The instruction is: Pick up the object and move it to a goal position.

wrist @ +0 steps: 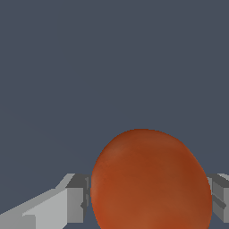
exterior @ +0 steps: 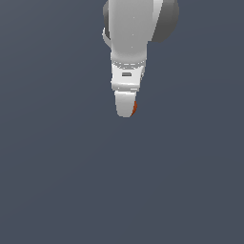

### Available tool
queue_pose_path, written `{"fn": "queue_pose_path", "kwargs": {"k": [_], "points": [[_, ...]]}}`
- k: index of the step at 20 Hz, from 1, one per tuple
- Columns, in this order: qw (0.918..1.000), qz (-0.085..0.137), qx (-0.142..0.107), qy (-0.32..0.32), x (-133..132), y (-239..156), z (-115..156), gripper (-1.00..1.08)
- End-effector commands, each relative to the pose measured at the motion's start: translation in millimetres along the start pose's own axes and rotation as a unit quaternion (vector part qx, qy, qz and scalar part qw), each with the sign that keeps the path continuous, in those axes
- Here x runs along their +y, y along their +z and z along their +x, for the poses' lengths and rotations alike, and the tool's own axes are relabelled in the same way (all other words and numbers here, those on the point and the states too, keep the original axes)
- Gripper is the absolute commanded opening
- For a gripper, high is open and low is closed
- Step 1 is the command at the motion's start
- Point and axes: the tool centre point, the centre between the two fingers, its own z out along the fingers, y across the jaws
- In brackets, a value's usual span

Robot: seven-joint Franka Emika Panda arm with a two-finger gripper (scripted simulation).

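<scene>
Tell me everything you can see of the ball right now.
The ball is reddish-orange, rounded and slightly mottled, with a soft matte look. In the wrist view it fills the space between the two grey fingers of the end effector, which meet it on both sides, so it appears gripped. In the exterior view only a thin orange sliver shows beside the white fingertip; the rest is hidden. Whether it rests on the surface or is lifted cannot be told.

Ball — reddish-orange, smooth, faintly mottled, with a soft matt sheen. Gripper — smooth white shell resembling moulded plastic, lightly glossy. Fingers appear flat grey and matt. Desk: uniform dark slate-blue, matt, without texture.
</scene>
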Motion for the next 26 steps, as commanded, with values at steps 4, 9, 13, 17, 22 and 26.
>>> {"fn": "queue_pose_path", "kwargs": {"k": [4,9,13,17,22,26], "points": [[1.0000,-0.001,0.001,0.000,-18.8,-66.3,-3.0,-1.00],[1.0000,-0.001,0.001,-0.001,-32.9,-119.9,-6.1,-1.00],[1.0000,-0.001,0.001,0.000,-41.4,-154.2,-8.7,-1.00],[1.0000,-0.001,0.001,0.001,-46.8,-179.0,-10.6,-1.00],[1.0000,-0.001,0.001,0.001,-50.4,-197.9,-12.1,-1.00],[1.0000,-0.001,0.001,0.001,-50.7,-203.5,-12.7,-1.00]]}}
